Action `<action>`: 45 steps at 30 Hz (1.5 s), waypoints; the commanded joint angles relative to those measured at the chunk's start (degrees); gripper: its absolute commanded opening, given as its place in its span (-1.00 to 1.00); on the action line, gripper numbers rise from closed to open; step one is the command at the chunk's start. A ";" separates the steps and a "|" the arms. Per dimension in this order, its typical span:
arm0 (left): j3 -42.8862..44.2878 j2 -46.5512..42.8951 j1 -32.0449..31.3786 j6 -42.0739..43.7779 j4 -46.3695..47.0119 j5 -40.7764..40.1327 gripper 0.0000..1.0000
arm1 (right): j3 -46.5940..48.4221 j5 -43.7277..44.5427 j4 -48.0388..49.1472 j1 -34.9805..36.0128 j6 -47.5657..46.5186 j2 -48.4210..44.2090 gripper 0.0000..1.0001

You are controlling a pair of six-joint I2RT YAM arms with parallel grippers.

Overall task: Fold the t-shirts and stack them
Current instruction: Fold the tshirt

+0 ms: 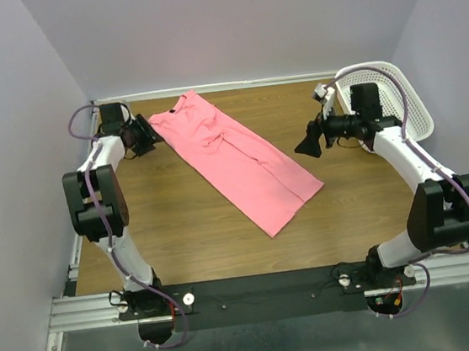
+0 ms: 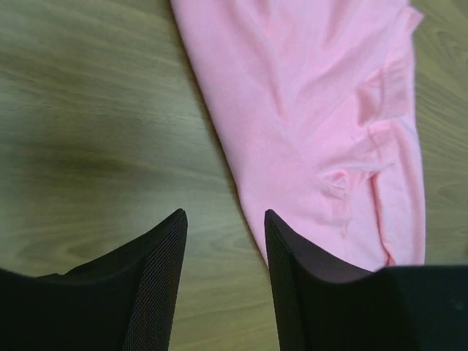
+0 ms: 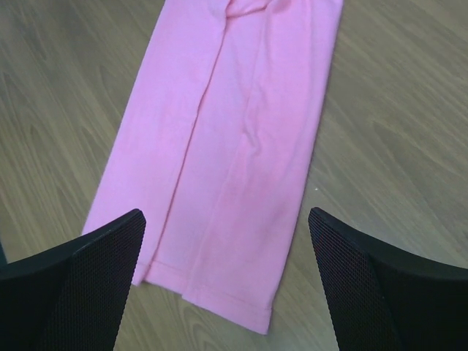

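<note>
The salmon-pink t-shirt (image 1: 234, 158) lies flat on the wooden table, folded into a long narrow strip running from back left to front right. Its neck end is at the back left and its hem at the front right. My left gripper (image 1: 147, 136) is open and empty, just left of the neck end. In the left wrist view the shirt (image 2: 322, 124) lies beyond and right of the gripper (image 2: 224, 219). My right gripper (image 1: 308, 143) is open and empty, right of the shirt's middle. In the right wrist view the hem end (image 3: 234, 183) shows between the gripper's fingers.
A white perforated plastic basket (image 1: 395, 94) stands at the back right, behind my right arm. Grey walls close in the table at the back and sides. A metal rail (image 1: 265, 291) runs along the near edge.
</note>
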 commanded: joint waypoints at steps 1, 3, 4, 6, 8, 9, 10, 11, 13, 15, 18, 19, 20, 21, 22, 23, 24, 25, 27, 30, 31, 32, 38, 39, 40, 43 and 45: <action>-2.42 -17.72 -0.39 5.51 0.87 -4.56 0.12 | -6.15 0.83 -5.46 7.87 -20.41 -6.21 1.00; -6.20 -26.05 -0.57 6.82 4.03 -7.46 0.14 | -12.10 5.59 -5.37 14.30 -26.16 -8.42 1.00; -11.27 -35.44 -0.57 7.53 7.88 -10.78 0.22 | -13.28 10.66 -5.28 21.64 -28.63 -9.22 1.00; -16.92 -45.25 -0.48 9.46 12.21 -13.18 0.41 | -14.69 17.88 -2.22 33.07 -24.90 -8.62 1.00; -24.80 -58.65 -0.40 11.13 16.68 -14.15 0.75 | -14.26 30.66 0.15 40.84 -18.48 -5.47 0.90; -27.03 -62.48 -0.48 12.53 18.10 -13.55 0.86 | -13.38 35.45 1.21 48.10 -14.63 -3.97 0.77; -30.88 -65.91 -0.39 12.98 18.90 -12.15 0.89 | -12.94 44.20 2.27 50.70 -12.68 -2.04 0.70; -32.57 -71.60 -0.31 13.16 18.82 -11.61 0.89 | -12.41 47.59 4.45 52.90 -10.92 1.20 0.67; -35.04 -75.68 -0.31 13.86 17.60 -10.47 0.89 | -10.92 53.49 5.61 56.60 -6.87 4.82 0.64; -37.59 -80.42 -0.31 14.13 14.70 -9.23 0.89 | -9.69 60.44 7.10 58.62 -5.63 8.68 0.64; -40.84 -85.27 -0.31 14.92 13.11 -8.44 0.89 | -9.86 65.63 8.60 59.68 -5.54 10.63 0.64; -41.37 -86.24 -0.39 14.66 13.10 -8.44 0.89 | -9.86 66.52 8.78 60.12 -5.54 11.60 0.64; -41.03 -87.47 -0.31 14.83 12.67 -8.18 0.89 | -9.95 67.83 8.87 60.30 -5.54 12.04 0.64; -40.77 -87.83 -0.39 14.92 12.58 -7.66 0.89 | -10.12 68.45 8.95 60.22 -5.54 12.39 0.63; -40.76 -88.18 -0.31 14.92 12.66 -7.39 0.89 | -10.30 68.81 8.96 60.21 -5.54 13.44 0.59; -41.20 -88.53 -0.39 14.92 12.93 -7.13 0.89 | -10.30 69.42 8.96 60.21 -5.62 13.89 0.56; -41.38 -89.06 -0.39 14.75 13.10 -6.86 0.89 | -10.73 69.34 8.87 60.21 -5.62 14.33 0.53; -41.38 -89.24 -0.39 14.75 13.28 -6.60 0.89 | -10.91 69.16 8.87 60.21 -5.54 14.77 0.44; -41.47 -89.59 -0.31 14.83 13.28 -5.63 0.89 | -11.18 67.06 8.35 60.21 -5.45 15.21 0.26; -41.47 -89.85 -0.39 14.83 13.46 -5.19 0.89 | -10.74 62.76 5.81 60.91 -4.66 16.35 -0.16; -41.55 -89.85 -0.31 14.75 13.63 -4.93 0.89 | -10.13 61.53 5.18 61.27 -4.48 16.79 -0.27; -41.64 -89.94 -0.39 14.83 13.72 -4.58 0.89 | -9.95 59.25 4.57 61.70 -4.31 16.97 -0.34; -41.90 -90.64 -0.31 14.66 14.68 -1.77 0.89 | -6.62 52.56 1.67 65.31 -3.16 20.57 -0.84; -42.08 -90.82 -0.31 14.66 14.95 -1.24 0.89 | -6.00 51.59 1.40 65.75 -3.08 20.74 -0.96; -42.26 -90.73 -0.39 14.57 15.47 0.07 0.89 | -5.21 50.45 1.14 66.71 -2.90 21.27 -0.99; -42.52 -90.47 -0.31 14.39 16.18 1.75 0.89 | -1.52 44.74 -0.18 67.51 -2.02 22.15 -0.99; -42.61 -90.12 -0.39 14.22 16.53 3.33 0.89 | 0.32 43.32 -1.15 67.51 -1.67 22.24 -0.99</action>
